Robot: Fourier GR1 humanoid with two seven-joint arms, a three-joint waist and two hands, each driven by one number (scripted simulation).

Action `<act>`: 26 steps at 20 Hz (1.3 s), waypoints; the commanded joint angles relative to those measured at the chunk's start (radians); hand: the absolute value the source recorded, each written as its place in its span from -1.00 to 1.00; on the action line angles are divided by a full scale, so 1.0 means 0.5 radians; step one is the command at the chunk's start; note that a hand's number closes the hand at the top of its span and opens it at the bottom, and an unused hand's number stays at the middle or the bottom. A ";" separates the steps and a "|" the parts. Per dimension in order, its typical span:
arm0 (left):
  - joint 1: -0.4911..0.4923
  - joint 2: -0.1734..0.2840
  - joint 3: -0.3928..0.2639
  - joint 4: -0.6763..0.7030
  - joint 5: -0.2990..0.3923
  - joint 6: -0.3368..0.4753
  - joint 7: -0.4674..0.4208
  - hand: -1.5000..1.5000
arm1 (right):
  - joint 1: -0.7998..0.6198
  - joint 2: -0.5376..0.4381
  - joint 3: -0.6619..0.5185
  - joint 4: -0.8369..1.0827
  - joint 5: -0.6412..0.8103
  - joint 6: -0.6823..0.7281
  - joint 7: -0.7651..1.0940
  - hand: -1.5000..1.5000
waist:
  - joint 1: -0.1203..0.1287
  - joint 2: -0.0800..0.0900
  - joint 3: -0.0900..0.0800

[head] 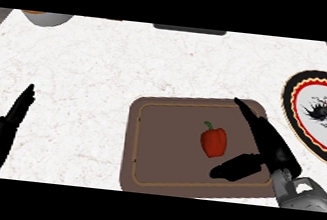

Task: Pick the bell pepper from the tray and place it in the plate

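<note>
Pepper (214, 141), red with a short green stem pointing up the view, lies on its side near the middle of the brown tray (160, 182), and you can see it untouched. Your right hand (268, 145) hangs over the tray's right part, just beside the pepper, fingers stretched straight toward the tray's far edge and thumb spread out below the pepper; it holds nothing. The plate (297, 108), white with a dark dragon figure and a black, red and gold rim, sits at the counter's (96, 70) right edge. Your left hand (5, 128) rests at the lower left, fingers straight, empty.
</note>
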 commanded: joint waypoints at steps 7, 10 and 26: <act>0.001 -0.179 0.118 0.037 -0.186 -0.076 -0.020 0.00 | 0.067 0.194 -0.150 0.289 0.176 0.241 -0.194 -1.00 | -0.003 0.000 0.000; -0.010 -0.147 0.154 -0.038 -0.156 -0.149 0.065 0.00 | 0.122 0.373 -0.032 0.458 0.338 0.071 -0.365 -1.00 | -0.002 0.001 0.000; 0.016 -0.354 0.286 0.030 -0.356 -0.227 -0.018 0.00 | 0.082 0.174 -0.478 0.774 0.421 0.357 -0.922 1.00 | -0.008 0.005 0.001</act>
